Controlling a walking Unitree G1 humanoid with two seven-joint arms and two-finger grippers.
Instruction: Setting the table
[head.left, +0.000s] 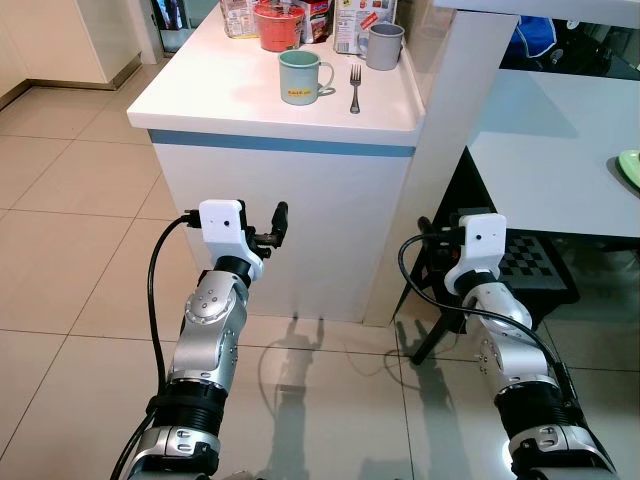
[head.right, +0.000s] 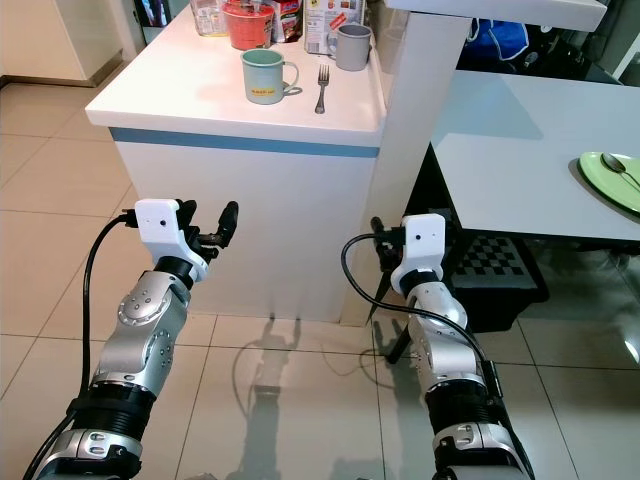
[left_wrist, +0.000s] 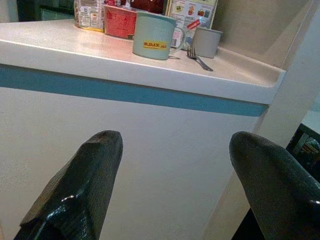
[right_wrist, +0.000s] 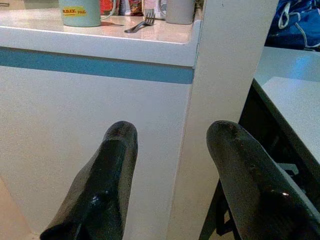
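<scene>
Both arms are raised in front of a white table (head.left: 200, 95) with a blue band under its top. The left end effector (left_wrist: 172, 165) is spread wide and holds nothing — its two black fingers (left_wrist: 82, 187) frame the table's white front panel. The right end effector (right_wrist: 172, 165) is also parted and empty, pointing at the same panel and the white post beside it.

Above and ahead of the left end effector, on the tabletop, stands a pale green mug (head.left: 303, 77) with a yellow label. A fork (head.left: 354, 86) lies just beside it, on the side toward the right end effector, apart from the mug. Beyond the fork is a grey mug (head.left: 384, 46), with a red container (head.left: 277, 26) and packets farther back.

Off to the outer side of the right end effector — a lower grey-white table (head.right: 520, 150) carries a green plate (head.right: 605, 178) with a spoon (head.right: 622, 173) on it.
</scene>
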